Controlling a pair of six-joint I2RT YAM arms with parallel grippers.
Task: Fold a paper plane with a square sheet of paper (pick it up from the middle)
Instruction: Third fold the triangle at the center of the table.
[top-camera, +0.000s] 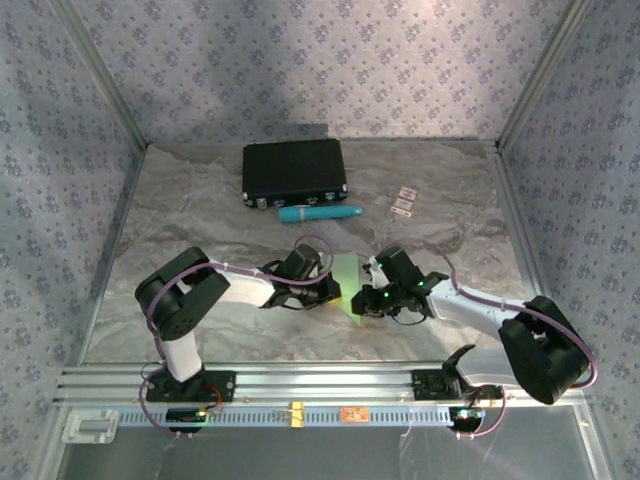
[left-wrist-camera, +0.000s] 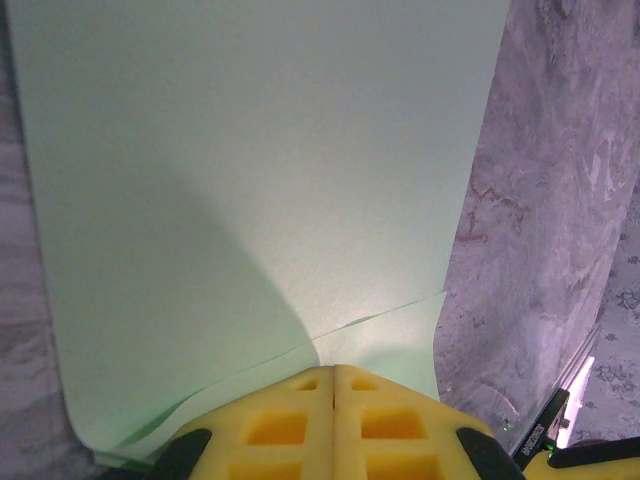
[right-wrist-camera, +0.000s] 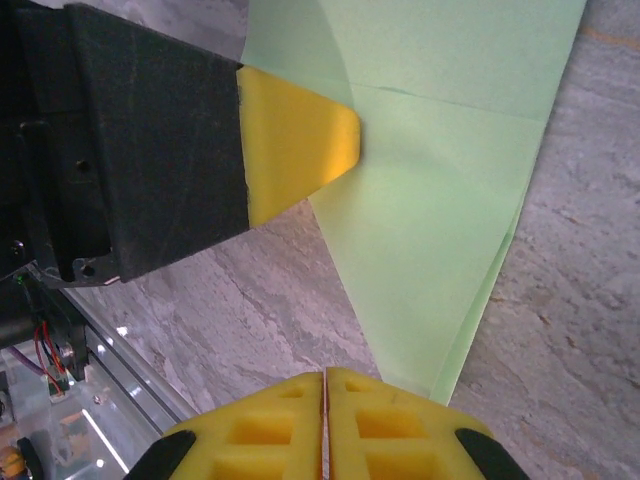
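Observation:
The square sheet of paper (top-camera: 347, 278) lies partly folded on the table between both arms, pale green and in layers. In the right wrist view the paper (right-wrist-camera: 440, 200) narrows to a point that runs under my right gripper (right-wrist-camera: 325, 378), whose yellow pads are nearly shut, with the point beside their seam rather than in it. My left gripper (left-wrist-camera: 333, 372) is shut, its tips resting on the paper (left-wrist-camera: 250, 150) beside a flap edge. One of its fingers (right-wrist-camera: 300, 140) overlaps the sheet's left edge. From above, the left gripper (top-camera: 328, 290) and right gripper (top-camera: 363, 305) flank the sheet.
A black case (top-camera: 294, 172) sits at the back of the table with a teal tube (top-camera: 320, 213) in front of it. Two small cards (top-camera: 403, 200) lie to the right of those. An aluminium rail (top-camera: 300, 385) runs along the near edge, and patterned walls enclose the grey marbled table (right-wrist-camera: 250, 300).

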